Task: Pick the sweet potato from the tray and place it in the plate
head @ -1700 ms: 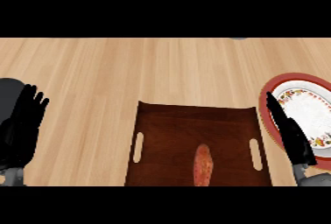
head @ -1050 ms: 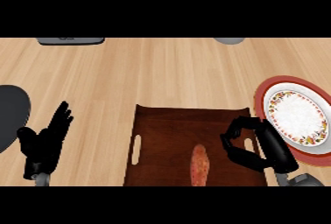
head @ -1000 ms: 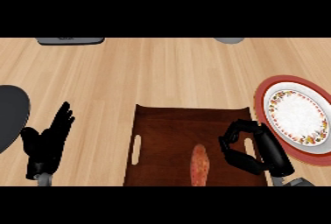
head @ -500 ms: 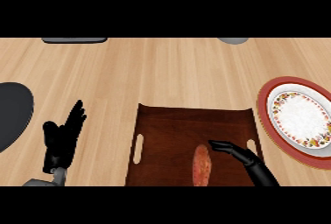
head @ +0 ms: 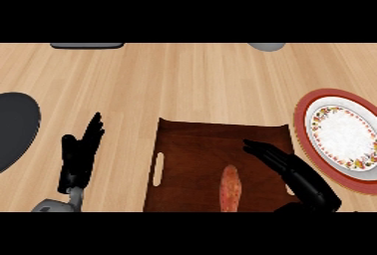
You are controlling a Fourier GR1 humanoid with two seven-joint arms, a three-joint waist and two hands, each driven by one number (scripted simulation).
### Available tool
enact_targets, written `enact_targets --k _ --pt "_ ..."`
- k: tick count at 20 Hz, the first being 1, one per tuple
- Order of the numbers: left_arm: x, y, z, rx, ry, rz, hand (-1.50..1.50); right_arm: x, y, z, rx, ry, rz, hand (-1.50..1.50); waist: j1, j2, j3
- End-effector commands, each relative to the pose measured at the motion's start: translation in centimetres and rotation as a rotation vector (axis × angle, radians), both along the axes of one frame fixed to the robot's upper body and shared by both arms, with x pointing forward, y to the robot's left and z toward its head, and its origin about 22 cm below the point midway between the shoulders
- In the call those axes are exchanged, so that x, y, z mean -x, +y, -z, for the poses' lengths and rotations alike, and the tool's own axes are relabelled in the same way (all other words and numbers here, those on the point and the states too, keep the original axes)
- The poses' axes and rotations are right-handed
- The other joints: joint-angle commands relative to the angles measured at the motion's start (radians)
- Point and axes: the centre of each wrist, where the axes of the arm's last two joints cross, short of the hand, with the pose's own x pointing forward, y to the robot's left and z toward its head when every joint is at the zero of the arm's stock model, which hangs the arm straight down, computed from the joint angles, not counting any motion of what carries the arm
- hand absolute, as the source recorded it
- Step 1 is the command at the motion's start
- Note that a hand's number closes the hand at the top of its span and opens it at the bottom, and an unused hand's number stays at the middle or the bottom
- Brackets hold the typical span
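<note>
Head view, looking down on the counter (head: 184, 84). The tray (head: 193, 145), dark brown with a slot handle at its left side, lies at the lower middle and serves as the landmark here. The sweet potato (head: 230, 188) lies lengthwise on the tray's near half, a little right of its middle, in the same spot as in the earlier views; it has not been lifted. The right hand (head: 291, 170) reaches over the tray's right part, fingers (head: 262, 149) held nearly straight and pointing toward the tray's far left corner, and it holds nothing. Change: about a second ago this hand was curled at the tray's right rim. Half a second ago its fingertips lay close by the sweet potato's far end. Now they are extended past that end and to its right, with bare tray showing between hand and sweet potato. Read for the task, the reach is under way but no grasp exists; the hand would likely need to come back down and close round the sweet potato before any carry. The plate (head: 319, 117), white with a patterned band on a red rim, stands just off the tray's right side and has nothing on it. The left hand (head: 80, 155) rests open, fingers up, well left of the tray, much as before.
</note>
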Motion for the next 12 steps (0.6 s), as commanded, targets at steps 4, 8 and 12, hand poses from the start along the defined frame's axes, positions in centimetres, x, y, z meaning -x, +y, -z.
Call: enact_targets --k 4,8,12 --pt "0.1 1.0 0.6 -0.008 -0.002 0.0 0.0 0.6 2.4 -2.8 0.294 0.175 -0.097 -1.5 0.007 0.001 0.0" --pt "1.0 2.6 0.7 -0.003 -0.016 -0.003 0.0 -1.2 4.1 -3.6 0.341 0.243 -0.116 -1.5 0.012 0.002 0.001" --pt "-1.4 1.7 -1.6 0.009 0.0 0.008 0.0 -0.3 5.0 -1.2 0.382 0.271 -0.108 -1.5 0.004 0.001 0.002"
